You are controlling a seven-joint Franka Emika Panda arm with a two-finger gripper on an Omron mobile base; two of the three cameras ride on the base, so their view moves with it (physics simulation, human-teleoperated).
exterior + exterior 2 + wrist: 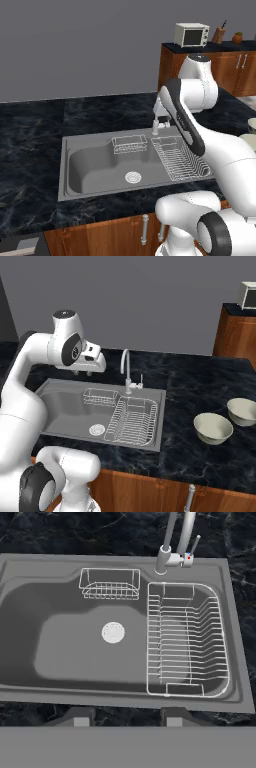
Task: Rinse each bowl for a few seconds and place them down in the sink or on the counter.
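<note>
In the left base view, the grey steel sink [95, 165] is seen set into the black marble bench [30, 130], with a round drain [133, 177] on the basin floor, a small wire basket [129, 144] at the far wall and a ribbed wire rack [180, 159] in the right part. The white arm is raised over the right side of the sink and hides most of the faucet [155, 126]; at the right edge, parts of two bowls [251, 123] are glimpsed beside the arm. A microwave [191, 34] is seen on the taller cabinet at the far right. In the right base view, the hand is held above the far left part of the sink [60, 401], and the fingers [82, 373] are seen only as small dark tips under it, so their spacing cannot be judged there. The gooseneck faucet [126, 370] stands at the far rim. The two bowls [213, 428] rest upright on the bench [200, 381] to the right of the sink, close together, one nearer and one further right. In the hand view, the sink [30, 642] is seen from above, and the two finger tips [80, 718] are seen well apart at the bottom, with nothing between them; the fingers are partly open and hold nothing.
</note>
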